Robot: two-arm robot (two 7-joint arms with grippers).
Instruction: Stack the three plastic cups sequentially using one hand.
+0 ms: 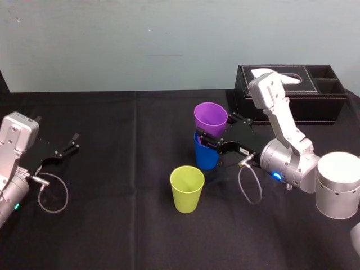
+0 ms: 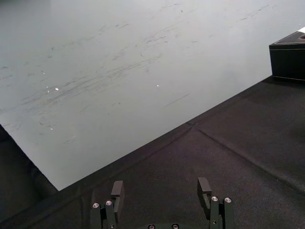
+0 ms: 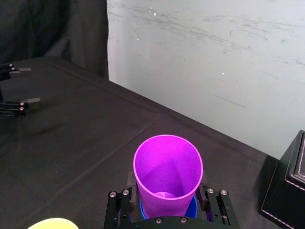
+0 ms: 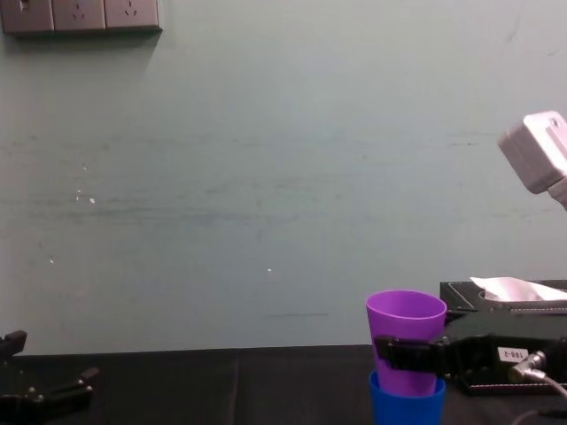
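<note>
Right tool grips purple cup, partly nested in the blue cup.

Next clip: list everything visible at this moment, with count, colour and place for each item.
purple cup: one, purple, nested partway in the blue cup, mid-table
blue cup: one, bright blue, upright under the purple cup
yellow-green cup: one, yellow-green, upright, alone, nearer the robot than the pair
tissue box: one, black, far right of the table, white tissue sticking out
tablecloth: one, black, covering the table
wall: pale green-grey, behind the table
socket plates: three, grey, high on the wall
right end effector: black, closed on the purple cup from the right
left end effector: black, open, parked low at the table's left, holding nothing
</note>
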